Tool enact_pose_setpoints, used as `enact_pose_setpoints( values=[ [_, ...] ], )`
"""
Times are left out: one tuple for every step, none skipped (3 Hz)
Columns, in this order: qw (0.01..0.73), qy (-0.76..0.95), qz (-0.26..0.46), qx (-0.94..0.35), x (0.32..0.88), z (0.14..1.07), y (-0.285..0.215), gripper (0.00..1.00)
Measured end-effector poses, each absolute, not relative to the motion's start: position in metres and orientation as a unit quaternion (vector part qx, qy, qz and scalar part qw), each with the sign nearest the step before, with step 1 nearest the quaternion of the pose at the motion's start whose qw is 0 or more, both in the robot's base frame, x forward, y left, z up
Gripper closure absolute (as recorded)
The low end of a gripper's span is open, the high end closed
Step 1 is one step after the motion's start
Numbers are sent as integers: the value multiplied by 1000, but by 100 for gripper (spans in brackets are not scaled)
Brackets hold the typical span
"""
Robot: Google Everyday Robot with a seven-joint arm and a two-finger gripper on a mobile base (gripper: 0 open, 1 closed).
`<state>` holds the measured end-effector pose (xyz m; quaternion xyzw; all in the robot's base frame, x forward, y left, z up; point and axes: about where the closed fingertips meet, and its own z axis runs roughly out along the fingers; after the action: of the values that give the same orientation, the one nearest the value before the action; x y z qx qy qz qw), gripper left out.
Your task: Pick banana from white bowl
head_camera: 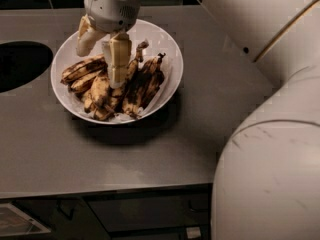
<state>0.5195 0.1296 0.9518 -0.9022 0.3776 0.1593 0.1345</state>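
Observation:
The white bowl (169, 48) is wide and shallow and sits on the grey counter at upper left. It holds several overripe, brown-spotted bananas (144, 82) piled in its middle. My gripper (103, 54) hangs over the left half of the bowl, pointing down. Its two cream fingers are spread open. The left finger (86, 38) is above the bowl's left part. The right finger (119, 59) reaches down to the top of the banana pile. Nothing is held between them.
A dark round opening (20, 64) is cut into the counter left of the bowl. My own arm (270, 159) fills the right side. The counter's front edge (105, 189) runs below the bowl, with dark drawers under it.

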Motion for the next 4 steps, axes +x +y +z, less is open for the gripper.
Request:
enact_pose_setpoints(
  values=[
    [130,379,162,-902,517,949,126,40],
    [127,379,165,-902,517,946,125,38],
    [122,377,170,-902,516,941,124,38],
    [119,373,176,-903,518,936,125,39]
  ],
)
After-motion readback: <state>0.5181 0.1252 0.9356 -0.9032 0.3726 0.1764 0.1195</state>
